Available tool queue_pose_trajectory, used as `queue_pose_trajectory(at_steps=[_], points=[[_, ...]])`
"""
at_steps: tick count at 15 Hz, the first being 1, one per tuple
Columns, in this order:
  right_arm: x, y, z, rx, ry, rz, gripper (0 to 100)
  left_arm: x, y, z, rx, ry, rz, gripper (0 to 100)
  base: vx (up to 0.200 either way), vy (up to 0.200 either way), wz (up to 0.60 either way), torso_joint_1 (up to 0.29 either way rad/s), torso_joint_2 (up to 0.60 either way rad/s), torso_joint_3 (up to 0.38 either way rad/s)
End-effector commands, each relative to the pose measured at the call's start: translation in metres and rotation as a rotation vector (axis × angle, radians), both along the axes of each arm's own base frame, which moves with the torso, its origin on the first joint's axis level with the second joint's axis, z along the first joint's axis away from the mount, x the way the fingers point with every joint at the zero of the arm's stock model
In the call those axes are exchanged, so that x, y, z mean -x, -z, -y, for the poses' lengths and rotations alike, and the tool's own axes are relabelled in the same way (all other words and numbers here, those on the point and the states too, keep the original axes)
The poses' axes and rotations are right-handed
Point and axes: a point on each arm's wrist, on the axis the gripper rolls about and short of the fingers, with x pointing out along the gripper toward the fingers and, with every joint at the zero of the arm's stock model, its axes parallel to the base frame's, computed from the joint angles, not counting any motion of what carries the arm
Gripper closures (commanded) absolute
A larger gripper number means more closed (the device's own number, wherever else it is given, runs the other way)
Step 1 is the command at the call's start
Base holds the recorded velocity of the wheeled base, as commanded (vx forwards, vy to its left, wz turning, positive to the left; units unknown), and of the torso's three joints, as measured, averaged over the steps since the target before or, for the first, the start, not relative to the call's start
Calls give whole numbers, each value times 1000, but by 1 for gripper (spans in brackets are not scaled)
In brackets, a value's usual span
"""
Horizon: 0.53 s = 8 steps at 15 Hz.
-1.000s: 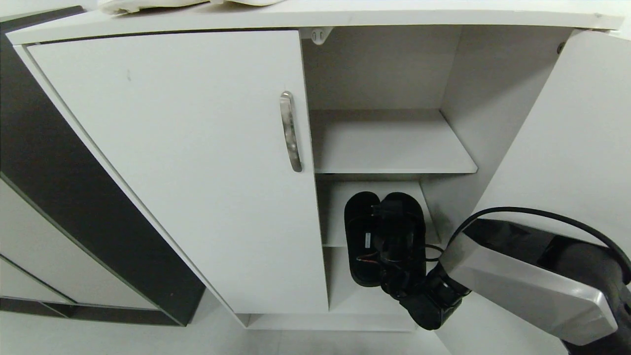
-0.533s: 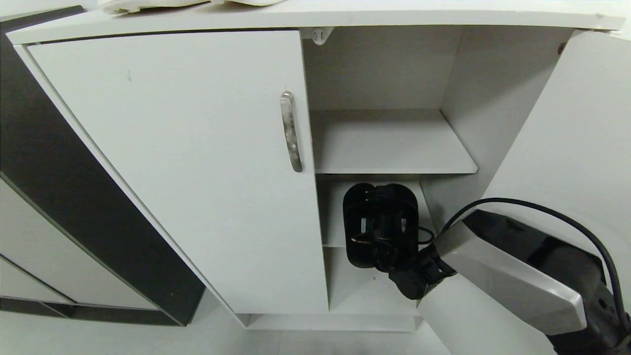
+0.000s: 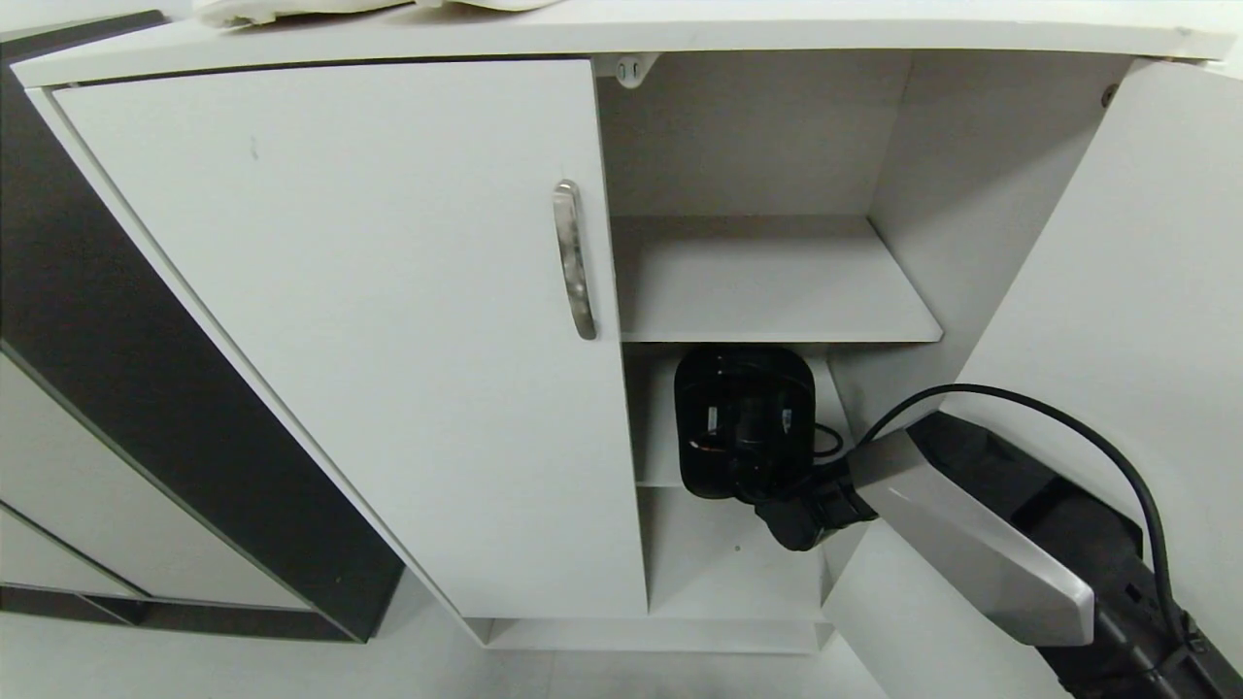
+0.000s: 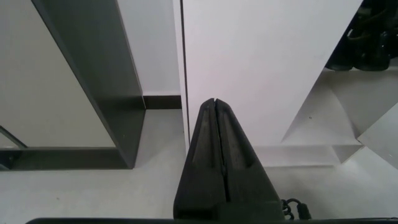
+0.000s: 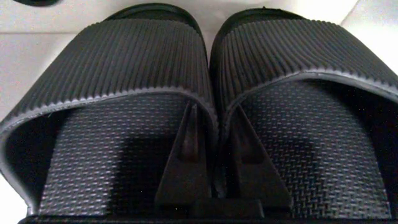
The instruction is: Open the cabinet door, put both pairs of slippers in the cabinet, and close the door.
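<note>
Black slippers (image 3: 743,417) sit partly under the cabinet (image 3: 971,175) middle shelf (image 3: 767,282), which hides the toe ends. In the head view the right gripper (image 5: 214,118) is in front of the pair. In the right wrist view both slippers' outer sides run off frame. A dark sliver (image 5: 31,2) farther into the cabinet is cut off, can't tell what it is. The cabinet's open door (image 3: 1146,243) is cropped at the edge. A pale thing (image 3: 291,8) on the cabinet top is cropped and unidentifiable. The left gripper (image 4: 215,106), before the cabinet's closed door (image 3: 340,291), has its base cut off.

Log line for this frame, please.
right door open | left door closed | right gripper shut on black slippers, at middle shelf inside cabinet | left gripper shut, before left door
</note>
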Motion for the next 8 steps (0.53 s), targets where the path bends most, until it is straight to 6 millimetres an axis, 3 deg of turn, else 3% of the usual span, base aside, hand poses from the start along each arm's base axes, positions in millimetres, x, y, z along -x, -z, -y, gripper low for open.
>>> queue_pose_trajectory(at_steps=[1, 2, 3, 8], points=[[-1, 4, 0, 3, 0, -4, 100, 0, 0, 0, 0, 0, 0, 100, 0, 0, 0, 0, 0, 0], [-1, 4, -1, 3, -1, -4, 100, 0, 0, 0, 0, 0, 0, 100, 0, 0, 0, 0, 0, 0], [-1, 4, -1, 3, -1, -4, 0, 0, 0, 0, 0, 0, 1, 100, 0, 0, 0, 0, 0, 0], [17, -6, 4, 11, -4, -19, 0, 0, 0, 0, -4, 1, 1, 100, 0, 0, 0, 0, 0, 0]])
